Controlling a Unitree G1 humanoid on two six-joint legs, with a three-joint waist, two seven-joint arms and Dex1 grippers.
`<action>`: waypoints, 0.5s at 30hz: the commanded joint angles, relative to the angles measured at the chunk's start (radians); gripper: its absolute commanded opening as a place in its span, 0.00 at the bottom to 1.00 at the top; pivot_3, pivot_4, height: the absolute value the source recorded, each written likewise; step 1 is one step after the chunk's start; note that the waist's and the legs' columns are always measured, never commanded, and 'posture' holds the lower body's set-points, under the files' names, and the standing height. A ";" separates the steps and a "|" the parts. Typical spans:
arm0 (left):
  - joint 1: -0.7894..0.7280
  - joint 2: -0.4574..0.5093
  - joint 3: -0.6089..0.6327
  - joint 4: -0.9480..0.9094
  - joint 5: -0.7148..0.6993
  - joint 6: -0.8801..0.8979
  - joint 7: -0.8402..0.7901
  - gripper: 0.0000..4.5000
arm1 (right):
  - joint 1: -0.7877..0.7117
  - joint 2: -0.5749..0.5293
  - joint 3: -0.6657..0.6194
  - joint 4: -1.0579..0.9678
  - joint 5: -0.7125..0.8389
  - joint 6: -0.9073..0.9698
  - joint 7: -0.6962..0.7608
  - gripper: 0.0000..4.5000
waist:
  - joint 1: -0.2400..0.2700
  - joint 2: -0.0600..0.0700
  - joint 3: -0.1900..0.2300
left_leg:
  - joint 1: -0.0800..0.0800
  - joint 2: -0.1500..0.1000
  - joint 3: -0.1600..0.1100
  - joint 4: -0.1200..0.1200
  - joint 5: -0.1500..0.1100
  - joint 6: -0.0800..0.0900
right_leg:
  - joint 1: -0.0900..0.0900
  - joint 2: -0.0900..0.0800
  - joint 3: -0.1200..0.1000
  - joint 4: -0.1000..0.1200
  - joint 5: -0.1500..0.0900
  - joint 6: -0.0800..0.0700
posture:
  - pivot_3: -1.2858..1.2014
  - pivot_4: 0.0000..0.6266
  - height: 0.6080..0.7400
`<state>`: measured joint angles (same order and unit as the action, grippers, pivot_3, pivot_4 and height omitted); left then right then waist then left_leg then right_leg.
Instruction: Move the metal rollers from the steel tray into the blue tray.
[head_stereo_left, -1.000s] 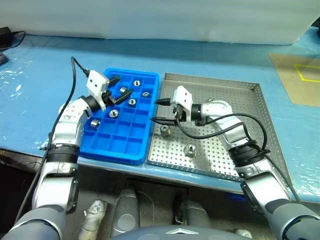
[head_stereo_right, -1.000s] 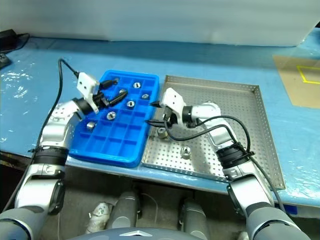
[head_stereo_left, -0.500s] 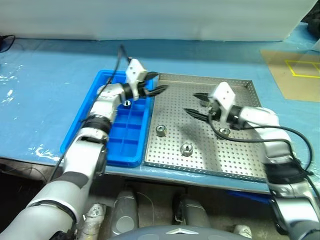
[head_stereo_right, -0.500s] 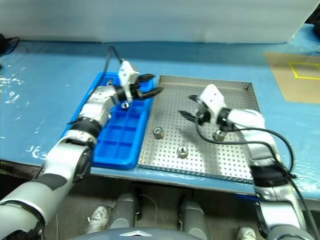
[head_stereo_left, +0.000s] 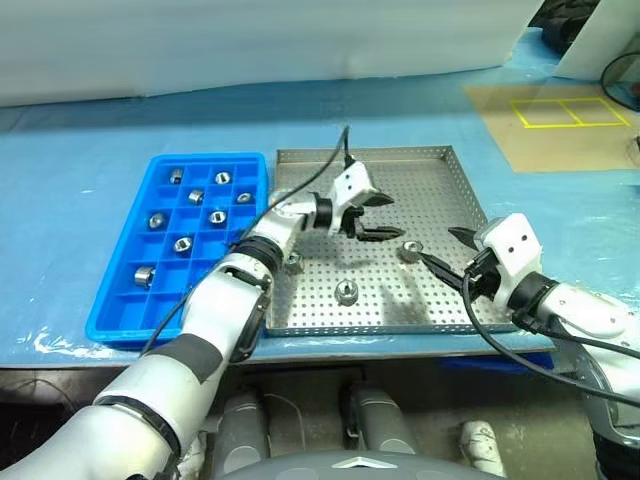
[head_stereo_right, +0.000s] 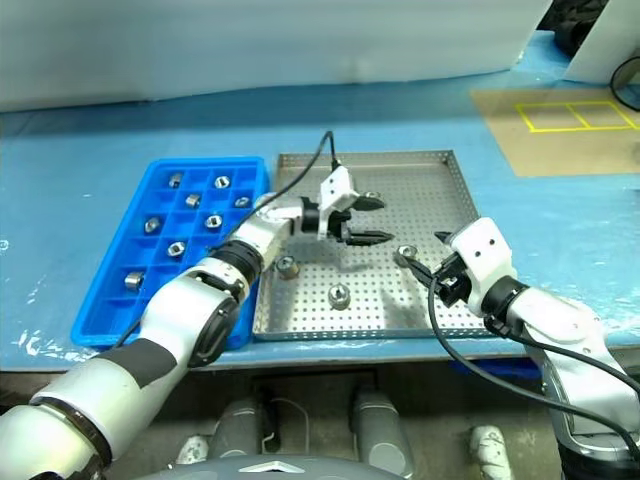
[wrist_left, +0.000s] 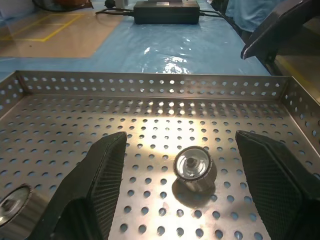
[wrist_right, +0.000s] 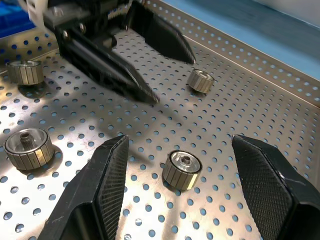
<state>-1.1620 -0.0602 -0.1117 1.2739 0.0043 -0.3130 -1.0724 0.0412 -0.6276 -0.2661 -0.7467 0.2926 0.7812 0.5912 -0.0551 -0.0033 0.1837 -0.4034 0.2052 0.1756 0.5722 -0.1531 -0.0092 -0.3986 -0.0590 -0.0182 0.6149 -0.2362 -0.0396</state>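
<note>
**Both grippers over steel tray, empty**

Right gripper (head_stereo_left: 442, 250), jaws apart, faces a roller (head_stereo_left: 409, 250). Left gripper (head_stereo_left: 378, 217) beyond, jaws apart, holds nothing. Four rollers lie loose in the steel tray (head_stereo_left: 440, 310); eight sit in the blue tray (head_stereo_left: 110, 325).

In the left wrist view, one of the metal rollers (wrist_left: 11, 212) is cut off at the picture's edge, half behind a black finger (wrist_left: 92, 190). From overhead, the left arm covers part of the steel tray (head_stereo_left: 400, 156) rim beside the blue tray (head_stereo_left: 110, 325), and a roller (head_stereo_left: 294, 262) peeks out beside that arm.
</note>
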 joint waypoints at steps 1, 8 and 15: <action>-0.026 -0.011 -0.005 -0.002 0.026 -0.040 0.001 0.82 | 0.025 -0.005 -0.051 -0.080 0.022 0.028 -0.030 0.74 | -0.013 0.000 0.000 | 0.000 0.000 0.000 0.000 0.000 0.001 | 0.001 0.000 0.000 -0.001 0.000 0.001 | 0.24 0.24 1.00; -0.006 -0.064 -0.009 0.034 0.068 0.034 0.101 0.82 | 0.060 -0.001 -0.072 -0.086 0.033 0.034 -0.059 0.74 | -0.031 0.002 -0.001 | -0.002 0.000 0.000 -0.001 -0.001 0.008 | 0.002 0.000 0.000 -0.008 0.001 0.001 | 0.23 0.24 1.00; 0.025 -0.127 -0.005 0.054 0.108 0.073 0.253 0.82 | 0.094 -0.004 -0.076 -0.090 0.035 0.030 -0.082 0.74 | -0.051 0.003 -0.002 | -0.003 -0.001 0.000 0.000 -0.003 0.011 | 0.002 -0.002 0.000 -0.010 0.001 0.001 | 0.22 0.24 1.00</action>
<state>-1.1362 -0.1503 -0.1277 1.3353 0.1094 -0.2441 -0.8516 0.1342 -0.6282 -0.3033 -0.7989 0.3193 0.8176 0.5191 -0.1063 -0.0006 0.1822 -0.4062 0.2039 0.1755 0.5729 -0.1562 0.0020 -0.3962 -0.0603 -0.0185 0.6054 -0.2354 -0.0382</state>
